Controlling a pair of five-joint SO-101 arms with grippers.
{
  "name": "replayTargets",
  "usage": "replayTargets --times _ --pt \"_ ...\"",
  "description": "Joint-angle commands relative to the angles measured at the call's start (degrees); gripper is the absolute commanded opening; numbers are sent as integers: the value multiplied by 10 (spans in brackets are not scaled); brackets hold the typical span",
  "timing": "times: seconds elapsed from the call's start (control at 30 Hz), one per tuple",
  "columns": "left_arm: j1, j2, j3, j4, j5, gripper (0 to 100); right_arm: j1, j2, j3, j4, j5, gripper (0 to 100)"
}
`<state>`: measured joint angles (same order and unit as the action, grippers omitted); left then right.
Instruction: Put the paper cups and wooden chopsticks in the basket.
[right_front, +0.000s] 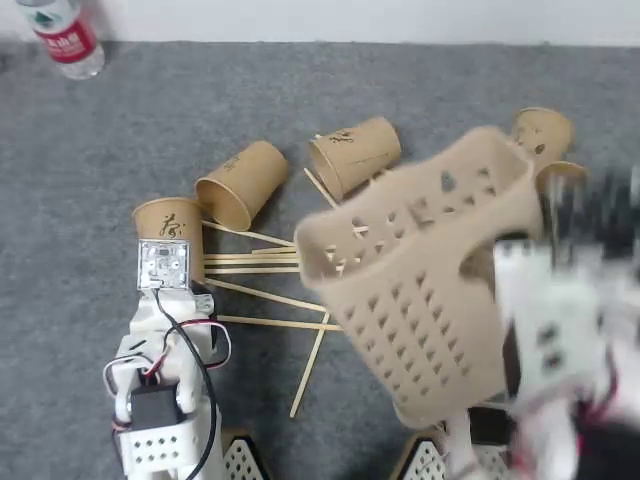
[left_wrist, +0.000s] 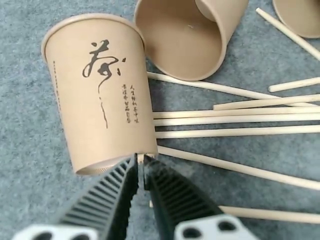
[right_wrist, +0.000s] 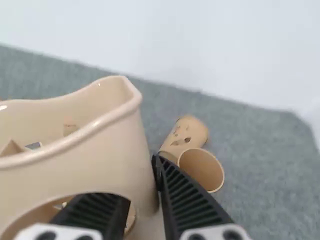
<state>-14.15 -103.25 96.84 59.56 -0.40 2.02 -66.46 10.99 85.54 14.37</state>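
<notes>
Across the whole table (right_front: 90, 300), grey felt-like fabric with a fine fuzzy nap, lit softly and evenly, with only faint shadows. Along the far edge, a plain white wall (right_front: 350, 18), bare and bright. By the far left corner, lying on the grey, a clear plastic bottle (right_front: 62, 35) with a red label.

A clear plastic bottle with a red label (right_front: 62, 35) sits at the grey-carpeted desk's (right_front: 120, 120) far left corner. A white wall (right_front: 300, 18) runs behind.
</notes>
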Motion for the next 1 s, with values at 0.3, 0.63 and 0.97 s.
replayTargets --times 0.3,0.63,0.97 --pt "2 -11 -5 -10 -4 12 56 -269 452 -269 -41 7" --pt "2 -11 -5 -10 -4 12 58 -297 493 -407 -70 6" --pt "3 -11 -5 -10 -4 12 101 -174 495 -459 -110 7"
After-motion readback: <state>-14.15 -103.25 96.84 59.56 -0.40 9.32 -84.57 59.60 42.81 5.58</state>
